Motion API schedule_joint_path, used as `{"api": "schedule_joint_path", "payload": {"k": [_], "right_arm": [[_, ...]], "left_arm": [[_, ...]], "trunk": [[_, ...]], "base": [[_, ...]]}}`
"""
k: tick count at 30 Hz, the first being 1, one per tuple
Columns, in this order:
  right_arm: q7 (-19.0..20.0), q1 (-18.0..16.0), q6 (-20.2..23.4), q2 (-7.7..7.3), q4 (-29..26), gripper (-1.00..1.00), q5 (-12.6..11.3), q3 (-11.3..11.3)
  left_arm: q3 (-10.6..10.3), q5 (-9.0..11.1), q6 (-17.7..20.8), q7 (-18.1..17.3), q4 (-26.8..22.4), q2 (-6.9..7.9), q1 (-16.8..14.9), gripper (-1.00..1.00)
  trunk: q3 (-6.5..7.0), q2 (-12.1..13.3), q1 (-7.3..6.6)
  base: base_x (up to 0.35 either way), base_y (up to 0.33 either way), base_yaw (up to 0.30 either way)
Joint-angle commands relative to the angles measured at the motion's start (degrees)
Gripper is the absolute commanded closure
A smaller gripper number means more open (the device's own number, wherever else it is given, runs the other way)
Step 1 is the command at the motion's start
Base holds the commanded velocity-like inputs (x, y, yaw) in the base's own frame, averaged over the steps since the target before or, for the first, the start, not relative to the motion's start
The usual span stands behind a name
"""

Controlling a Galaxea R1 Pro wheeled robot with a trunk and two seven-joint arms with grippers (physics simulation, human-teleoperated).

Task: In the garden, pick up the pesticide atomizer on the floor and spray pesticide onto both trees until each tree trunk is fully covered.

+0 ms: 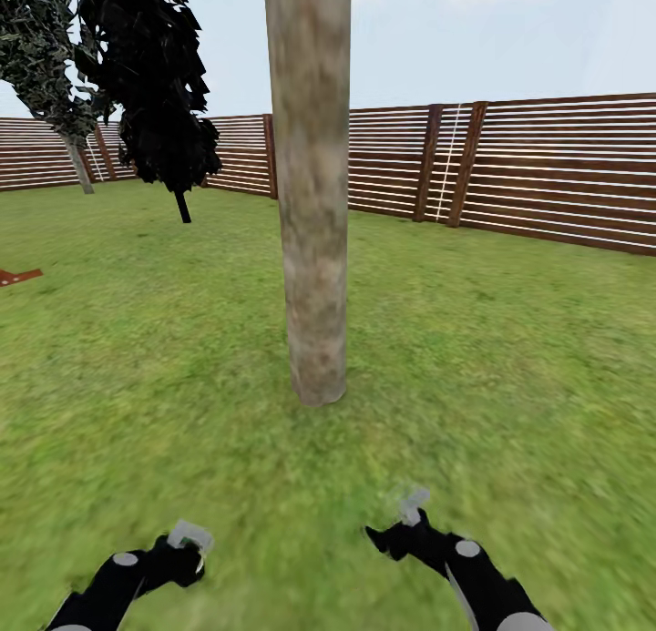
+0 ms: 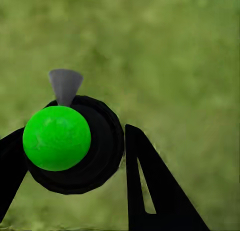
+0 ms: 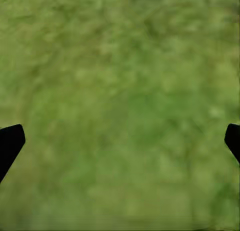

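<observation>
The pesticide atomizer [image 2: 67, 141] sits between my left gripper's [image 2: 70, 163] two black fingers: a round black body, a bright green ball on top and one small grey cone-shaped nozzle. The fingers flank it on both sides, closed against the body. In the head view this left gripper [image 1: 182, 554] is low and near, on the left, with a pale grey part of its own [image 1: 191, 533] showing at its tip.

My right gripper [image 1: 392, 535] is near, on the right, over bare grass. Its two fingertips [image 3: 10, 143] sit at opposite edges of the wrist view, spread wide, with nothing between them but lawn [image 3: 125, 111].

One thick tree trunk [image 1: 312, 203] stands straight ahead, a pale grey-beige column with brownish mottling, rooted in the lawn [image 1: 501, 358] just beyond both grippers. Nothing lies between them and the trunk.

Farther off on the left, two dark-leaved trees [image 1: 150, 76] stand on thin stems. A brown slatted fence [image 1: 547, 171] closes the far side. One small reddish-brown object [image 1: 18, 276] lies at the left edge; I cannot tell what it is.
</observation>
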Motion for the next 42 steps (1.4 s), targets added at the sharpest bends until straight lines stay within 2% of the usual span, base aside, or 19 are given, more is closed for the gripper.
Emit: {"api": "schedule_joint_path", "payload": {"k": [1, 2, 3, 4, 5, 6, 8, 11, 13, 15, 17, 19, 21, 23, 34, 37, 39, 42], "right_arm": [[-6.0, 0.1, -6.3, -0.33, 2.7, -1.0, 0.0, -3.3], [-9.7, 0.4, -9.2, -0.49, 3.8, -1.0, 0.0, -4.2], [-15.9, 1.5, -13.4, -0.63, 5.6, -1.0, 0.1, -4.9], [-19.7, 2.2, -15.8, -0.73, 6.7, -1.0, 0.1, -5.2], [-25.8, 3.1, -19.7, -1.1, 8.1, -1.0, 0.3, -5.5], [-28.2, 3.4, -21.2, -1.3, 8.6, -1.0, 0.3, -5.6], [-30.2, 3.7, -22.3, -1.5, 9.0, -1.0, 0.4, -5.6], [-30.8, 3.8, -22.6, -1.56, 8.9, -1.0, 0.3, -5.6], [-31.0, 3.8, -22.9, -1.56, 7.5, -1.0, 0.3, -5.7], [-31.0, 3.8, -23.0, -1.54, 2.5, -1.0, 0.2, -5.7], [-31.1, 3.8, -23.0, -1.68, 1.1, -1.0, 0.1, -5.8], [-31.1, 3.9, -22.9, -2.87, 3.6, -1.0, 0.1, -5.8], [-31.2, 3.9, -22.9, -4.88, 9.5, -1.0, -0.1, -5.9], [-31.2, 3.9, -22.9, -5.79, 14.0, -1.0, -0.2, -5.9], [-31.2, 3.9, -22.9, -6.14, 15.6, -1.0, -0.3, -5.9], [-31.2, 3.9, -22.9, -6.06, 15.6, -1.0, -0.3, -5.9], [-31.2, 3.9, -22.9, -6.05, 15.8, -1.0, -0.3, -5.9], [-31.2, 3.9, -22.9, -6.05, 15.8, -1.0, -0.3, -6.0]], "left_arm": [[2.4, 1.2, 0.2, 7.0, 1.1, -1.46, 0.0, 1.0], [3.0, 1.8, 0.2, 10.4, 1.4, -2.28, 0.0, 1.0], [3.5, 2.8, 0.2, 15.7, 1.8, -3.71, 0.0, 1.0], [3.6, 3.3, 0.2, 18.8, 2.2, -4.67, 0.0, 1.0], [3.6, 3.7, 0.4, 23.4, 2.7, -6.41, 0.0, 1.0], [3.5, 3.8, 0.6, 25.0, 2.9, -7.44, 0.0, 1.0], [3.3, 3.9, 2.3, 26.2, 3.0, -8.42, -0.1, 1.0], [3.4, 4.1, 7.6, 26.5, 2.4, -8.71, -0.5, 1.0], [3.4, 4.1, 8.6, 26.5, 2.3, -8.75, -0.7, 1.0], [3.6, 4.4, 9.0, 26.5, 2.3, -8.72, -0.8, 1.0], [3.8, 4.5, 9.2, 26.4, 2.3, -8.64, -0.8, 1.0], [3.8, 4.5, 9.3, 26.4, 2.3, -8.71, -0.8, 1.0], [3.8, 4.5, 9.4, 26.4, 2.3, -8.73, -0.8, 1.0], [3.8, 4.6, 9.4, 26.4, 2.4, -8.69, -0.8, 1.0], [3.8, 4.6, 11.2, 26.5, 2.3, -8.47, -0.9, 1.0], [3.7, 7.1, 11.6, 26.4, 2.3, -8.24, -1.1, 1.0], [3.6, 8.3, 13.3, 26.0, 2.2, -8.22, -1.3, 1.0], [3.2, 8.6, 17.5, 21.6, 2.1, -8.2, -3.9, 1.0]], "trunk": [[0.01, 0.0, 0.0], [0.01, 0.0, 0.0], [0.01, 0.0, 0.0], [0.01, 0.0, 0.0], [0.01, 0.0, 0.0], [0.01, 0.0, 0.0], [0.01, 0.0, 0.0], [0.01, 0.0, 0.0], [0.01, 0.0, 0.0], [0.01, 0.0, 0.0], [0.01, 0.0, 0.0], [0.01, 0.0, 0.0], [0.01, 0.0, 0.0], [0.01, 0.0, 0.0], [0.01, 0.0, 0.0], [0.01, 0.0, 0.0], [0.01, 0.0, 0.0], [0.01, 0.0, 0.0]], "base": [[0.0, 0.0, 0.0], [0.0, 0.0, 0.0], [0.0, 0.0, 0.0], [0.0, 0.0, 0.0], [0.0, 0.0, 0.0], [0.0, 0.0, 0.0], [0.032, 0.0, 0.0], [0.234, 0.0, 0.0], [0.313, 0.0, 0.0], [0.332, 0.0, 0.0], [0.337, 0.0, 0.0], [0.338, 0.0, 0.0], [0.338, 0.0, 0.0], [0.325, 0.0, 0.0], [0.111, 0.0, -0.226], [0.001, 0.0, -0.288], [0.0, 0.0, -0.288], [0.0, 0.0, -0.288]]}}
